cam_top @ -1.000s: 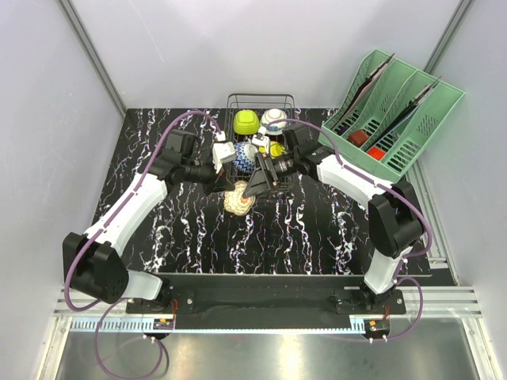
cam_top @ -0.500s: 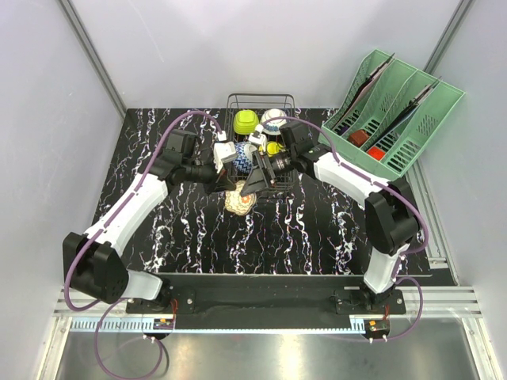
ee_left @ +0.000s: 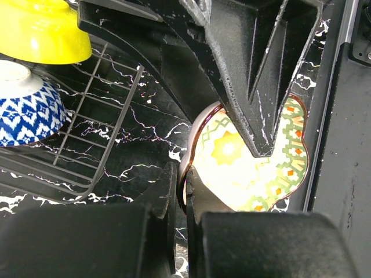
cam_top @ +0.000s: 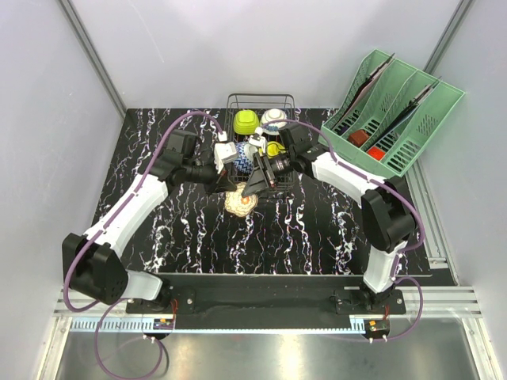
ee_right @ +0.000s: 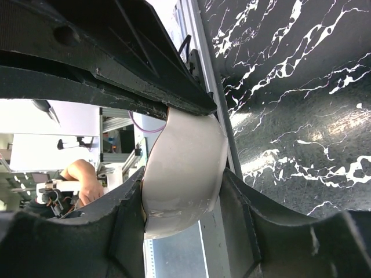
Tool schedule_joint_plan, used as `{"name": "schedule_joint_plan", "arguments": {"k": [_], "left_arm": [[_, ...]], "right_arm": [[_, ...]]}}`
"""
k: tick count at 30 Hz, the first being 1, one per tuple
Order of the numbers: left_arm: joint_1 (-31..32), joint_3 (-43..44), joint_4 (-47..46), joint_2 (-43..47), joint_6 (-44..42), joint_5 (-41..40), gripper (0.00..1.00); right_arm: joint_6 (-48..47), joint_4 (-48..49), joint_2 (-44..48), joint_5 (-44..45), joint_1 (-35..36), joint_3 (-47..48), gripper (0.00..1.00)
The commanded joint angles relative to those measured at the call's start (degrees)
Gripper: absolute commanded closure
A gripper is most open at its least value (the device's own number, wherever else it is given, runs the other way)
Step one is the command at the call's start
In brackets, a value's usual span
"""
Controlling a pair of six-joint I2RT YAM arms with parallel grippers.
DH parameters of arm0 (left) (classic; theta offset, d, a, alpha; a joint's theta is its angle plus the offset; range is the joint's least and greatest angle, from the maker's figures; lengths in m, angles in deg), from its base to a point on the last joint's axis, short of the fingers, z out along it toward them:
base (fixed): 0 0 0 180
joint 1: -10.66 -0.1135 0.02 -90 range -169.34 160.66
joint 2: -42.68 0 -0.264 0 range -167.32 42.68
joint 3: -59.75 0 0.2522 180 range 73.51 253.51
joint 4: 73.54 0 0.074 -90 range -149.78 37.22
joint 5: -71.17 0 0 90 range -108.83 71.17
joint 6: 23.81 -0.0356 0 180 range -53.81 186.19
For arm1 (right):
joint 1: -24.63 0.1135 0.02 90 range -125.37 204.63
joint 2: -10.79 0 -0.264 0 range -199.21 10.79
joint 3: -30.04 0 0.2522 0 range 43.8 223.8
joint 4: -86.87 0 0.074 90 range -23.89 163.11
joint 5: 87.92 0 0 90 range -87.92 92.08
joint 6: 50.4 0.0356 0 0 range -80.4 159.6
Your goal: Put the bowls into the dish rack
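My left end effector point(ee_left: 182, 176) is pinched almost closed on the rim of the scalloped patterned bowl point(ee_left: 229, 159). My right end effector point(ee_right: 182, 185) clamps the same bowl across its pale outer wall. The bowl is high over the surface point(cam_top: 198, 229), just beside the near edge of the dish rack point(cam_top: 261, 96), which lies straight beyond it.
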Motion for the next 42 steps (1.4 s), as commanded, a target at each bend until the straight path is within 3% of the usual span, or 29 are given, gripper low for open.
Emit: {"name": "schedule_joint_plan", "arguments": {"k": [1,3,5,6,7,10,13,24,31,39,42], "left_arm": [[0.3,0.8,-4.0,1.3,0.1,1.4,1.0],[0.4,0.8,-4.0,1.3,0.1,1.4,1.0],[0.5,0.8,-4.0,1.3,0.1,1.5,1.0],[0.5,0.8,-4.1,1.5,0.1,1.4,1.0],[0.5,0.7,-4.1,1.6,0.1,1.4,1.0],[0.5,0.7,-4.3,1.6,0.2,1.4,1.0],[0.5,0.1,-4.5,1.9,0.2,1.3,1.0],[0.5,-1.4,-6.5,5.0,0.5,-1.4,1.0],[0.5,-2.2,-6.9,5.9,0.7,-1.7,1.0],[0.5,-2.3,-7.5,5.8,1.0,-2.0,1.0],[0.6,-2.4,-7.6,5.8,1.2,-2.2,1.0]], "right_arm": [[0.5,1.5,-0.3,-9.1,0.7,3.2,0.94],[0.8,1.5,-0.5,-10.2,0.7,3.3,1.0],[1.0,1.8,-0.8,-10.8,0.7,3.3,0.98],[1.0,1.8,-0.8,-10.9,0.7,3.3,0.7],[0.9,1.8,-0.8,-11.1,0.7,3.3,0.5],[1.1,1.9,-1.1,-13.1,0.7,3.1,0.26],[2.2,2.8,-1.4,-15.4,0.7,3.3,0.17],[13.4,15.2,-1.4,-18.3,-1.2,0.3,0.24],[31.9,40.0,-1.8,-18.5,-2.9,-5.2,0.28],[32.6,40.2,-1.6,-17.8,-3.0,-5.6,0.36],[32.5,40.3,-1.5,-17.5,-3.0,-5.9,0.45]]}}
